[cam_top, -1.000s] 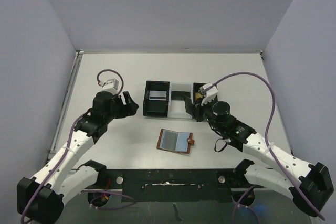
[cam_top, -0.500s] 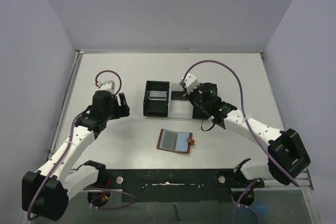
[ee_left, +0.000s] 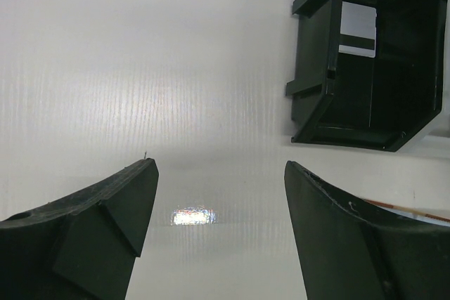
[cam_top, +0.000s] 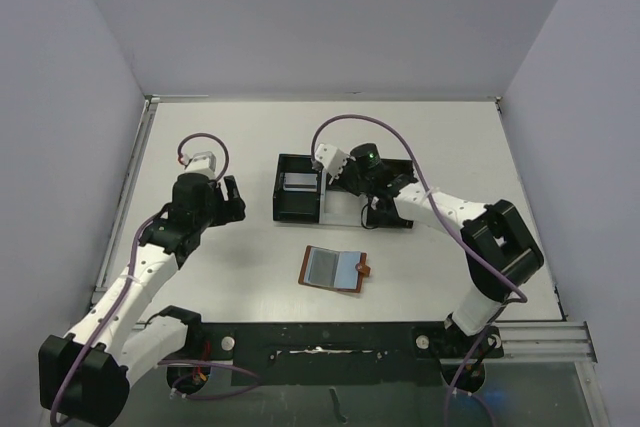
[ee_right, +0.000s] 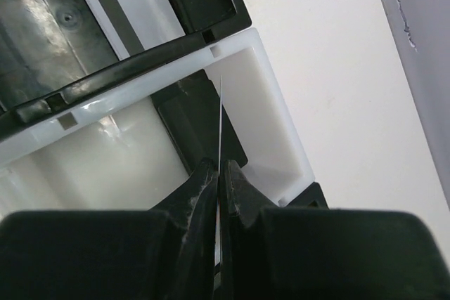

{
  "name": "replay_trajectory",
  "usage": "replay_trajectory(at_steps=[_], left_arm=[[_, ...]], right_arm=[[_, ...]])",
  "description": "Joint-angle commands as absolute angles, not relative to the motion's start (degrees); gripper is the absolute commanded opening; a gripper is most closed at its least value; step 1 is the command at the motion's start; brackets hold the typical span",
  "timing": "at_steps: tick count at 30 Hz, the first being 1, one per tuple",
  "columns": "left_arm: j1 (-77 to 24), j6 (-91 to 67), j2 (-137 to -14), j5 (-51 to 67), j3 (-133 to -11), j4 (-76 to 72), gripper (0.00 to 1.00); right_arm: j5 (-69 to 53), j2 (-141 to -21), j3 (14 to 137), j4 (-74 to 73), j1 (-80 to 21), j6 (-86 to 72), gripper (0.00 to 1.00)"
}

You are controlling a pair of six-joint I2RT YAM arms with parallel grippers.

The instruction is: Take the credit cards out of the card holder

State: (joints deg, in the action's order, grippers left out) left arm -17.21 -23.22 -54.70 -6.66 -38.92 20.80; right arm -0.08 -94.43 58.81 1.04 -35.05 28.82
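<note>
The brown card holder (cam_top: 335, 269) lies open on the table in front of the tray, blue-grey pockets facing up, snap tab to the right. My right gripper (cam_top: 343, 175) hangs over the tray's white middle compartment (ee_right: 264, 114). In the right wrist view my right gripper (ee_right: 219, 170) is shut on a thin card (ee_right: 220, 121) seen edge-on, upright above a dark card (ee_right: 200, 124) lying in that compartment. My left gripper (cam_top: 232, 200) is open and empty, left of the tray. In the left wrist view my left gripper (ee_left: 219, 166) is over bare table.
The black-and-white three-compartment tray (cam_top: 282, 209) stands at the table's middle. Its black left compartment (ee_left: 313, 68) holds a white card with a dark stripe (ee_left: 357, 29). My right arm covers the tray's right compartment. Grey walls enclose the table on three sides.
My right arm has swung left from the tray's right end to over its middle compartment, the card still gripped. My left gripper has drawn back slightly to the left.
</note>
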Motion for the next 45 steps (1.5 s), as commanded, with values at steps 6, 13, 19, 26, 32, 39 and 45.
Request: replay_trajectory(at_steps=[6, 13, 19, 26, 32, 39, 45], left_arm=[[-17.0, -22.0, -55.5, -6.1, -39.8, 18.2, 0.73], [-16.9, -21.6, -55.9, -5.8, -40.5, 18.9, 0.73], [-16.9, -21.4, -55.2, -5.6, -40.0, 18.4, 0.73], [-17.0, -21.3, -55.9, -4.9, -40.2, 18.4, 0.73], [-17.0, -21.2, -56.2, -4.7, -40.3, 18.7, 0.73], [-17.0, -21.0, -56.5, -4.1, -40.3, 18.7, 0.73], [-16.9, -21.0, -56.8, -4.0, -40.6, 19.0, 0.73]], right_arm=[[2.7, -100.3, 63.4, 1.3, -34.3, 41.9, 0.0], [6.2, -103.7, 65.2, 5.3, -34.1, 45.0, 0.0], [5.9, -106.0, 66.9, 2.9, -34.2, 46.4, 0.0], [3.6, -107.4, 68.1, -1.3, -33.9, 48.6, 0.03], [2.0, -109.2, 70.5, -5.9, -33.7, 48.8, 0.13], [2.3, -110.6, 72.1, -8.2, -33.1, 48.4, 0.22], [1.8, -111.0, 73.4, -10.1, -33.0, 47.6, 0.32]])
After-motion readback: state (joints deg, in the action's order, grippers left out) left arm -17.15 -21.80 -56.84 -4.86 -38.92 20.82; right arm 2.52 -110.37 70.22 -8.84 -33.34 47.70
